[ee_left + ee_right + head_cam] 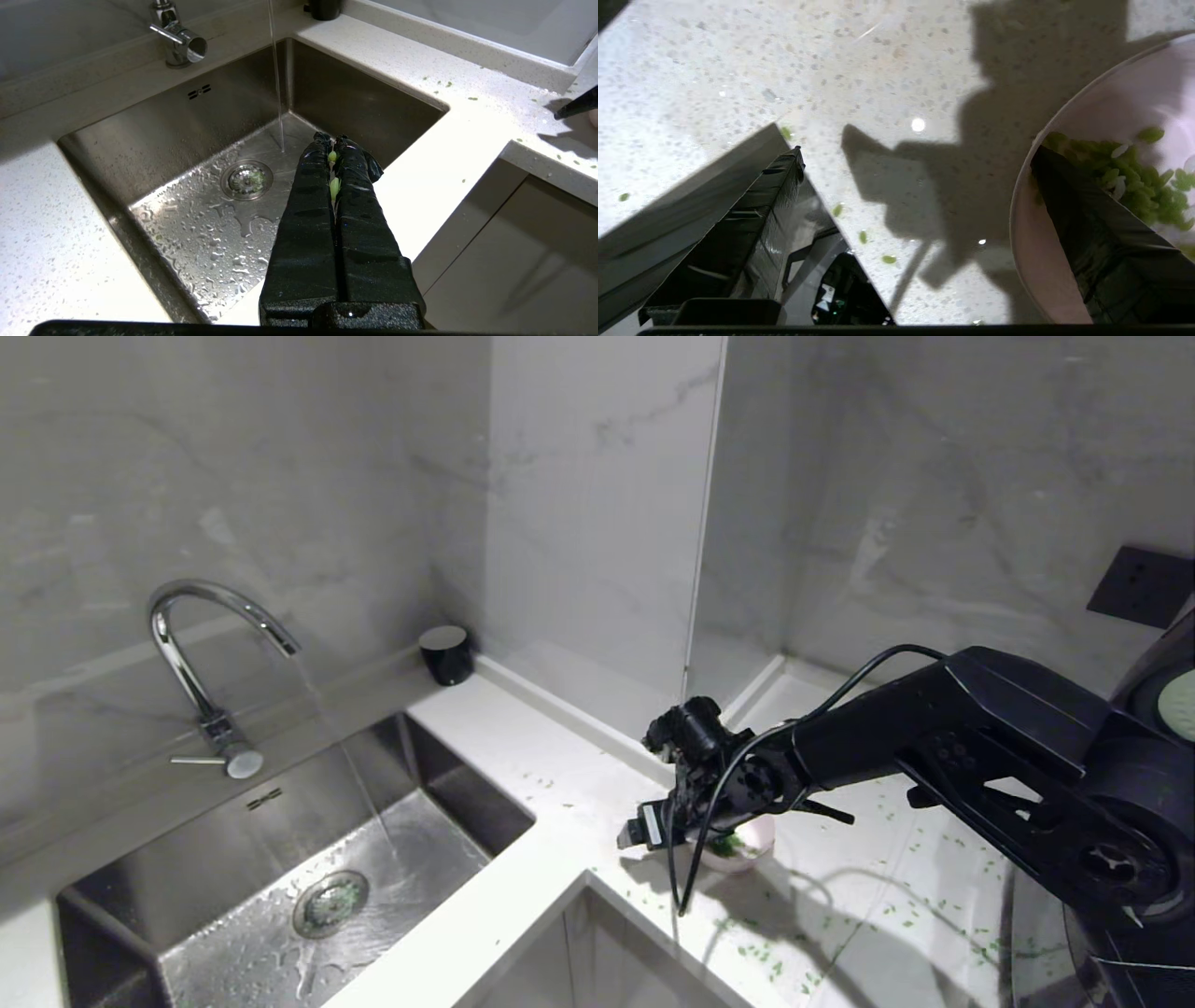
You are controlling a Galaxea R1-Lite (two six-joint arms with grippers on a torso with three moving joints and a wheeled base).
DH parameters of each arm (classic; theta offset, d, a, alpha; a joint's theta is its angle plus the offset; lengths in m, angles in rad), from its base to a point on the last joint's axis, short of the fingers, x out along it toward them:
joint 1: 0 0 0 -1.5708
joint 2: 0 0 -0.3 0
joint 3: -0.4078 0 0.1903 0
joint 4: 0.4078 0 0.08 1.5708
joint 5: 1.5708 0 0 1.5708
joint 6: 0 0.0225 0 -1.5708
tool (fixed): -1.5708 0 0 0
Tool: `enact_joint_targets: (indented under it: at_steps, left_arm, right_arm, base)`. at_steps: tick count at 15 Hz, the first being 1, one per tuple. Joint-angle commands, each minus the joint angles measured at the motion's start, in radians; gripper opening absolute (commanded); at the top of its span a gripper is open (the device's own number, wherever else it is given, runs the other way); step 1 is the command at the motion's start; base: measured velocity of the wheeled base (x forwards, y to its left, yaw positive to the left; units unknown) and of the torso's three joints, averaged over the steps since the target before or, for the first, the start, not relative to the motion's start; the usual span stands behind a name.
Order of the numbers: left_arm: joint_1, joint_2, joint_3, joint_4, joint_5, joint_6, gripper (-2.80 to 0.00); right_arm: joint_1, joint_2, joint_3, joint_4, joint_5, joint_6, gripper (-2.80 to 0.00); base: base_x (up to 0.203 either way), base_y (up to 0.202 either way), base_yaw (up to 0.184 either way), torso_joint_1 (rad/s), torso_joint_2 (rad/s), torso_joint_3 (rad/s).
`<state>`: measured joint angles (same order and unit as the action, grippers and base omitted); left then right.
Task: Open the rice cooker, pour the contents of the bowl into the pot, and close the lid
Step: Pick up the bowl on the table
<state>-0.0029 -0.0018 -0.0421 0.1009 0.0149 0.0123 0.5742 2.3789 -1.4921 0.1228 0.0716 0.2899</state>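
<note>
The small pink bowl (752, 847) stands on the white counter near its inner corner, with green bits (726, 845) inside. My right gripper (691, 833) is down at the bowl and open wide. In the right wrist view one finger (1092, 233) is inside the bowl (1027, 233) among the green bits (1134, 182); the other finger (770, 200) is well outside it, and the right gripper (920, 151) holds nothing. The rice cooker (1158, 663) shows only at the far right edge, with a pale patch under its raised lid (1181, 705). The pot is out of view. My left gripper (334, 140) is held shut and nearly level, short of the sink, green bits stuck between its fingers.
Green bits (924, 915) lie scattered over the counter (560, 775). The steel sink (233, 859) is to the left, with the tap (201, 644) running a thin stream. A black cup (445, 653) stands at the back wall. A dark socket (1139, 586) is on the right wall.
</note>
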Motion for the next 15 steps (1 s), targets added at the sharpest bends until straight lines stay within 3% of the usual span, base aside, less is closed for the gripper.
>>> enact_joint_targets:
  at_steps: [1,15]
  left_arm:
    - [0.000,0.000,0.001,0.000,0.000,0.000,-2.80]
    - [0.000,0.000,0.001,0.000,0.000,0.000,-2.80]
  right_arm:
    - [0.011,-0.003,-0.045,0.033,0.027,0.017,0.00]
    - [0.101,0.077,-0.201,0.055,0.028,0.083,0.00]
  base:
    - [0.000,0.000,0.000,0.000,0.00,0.000]
    - [0.000,0.000,0.000,0.000,0.00,0.000]
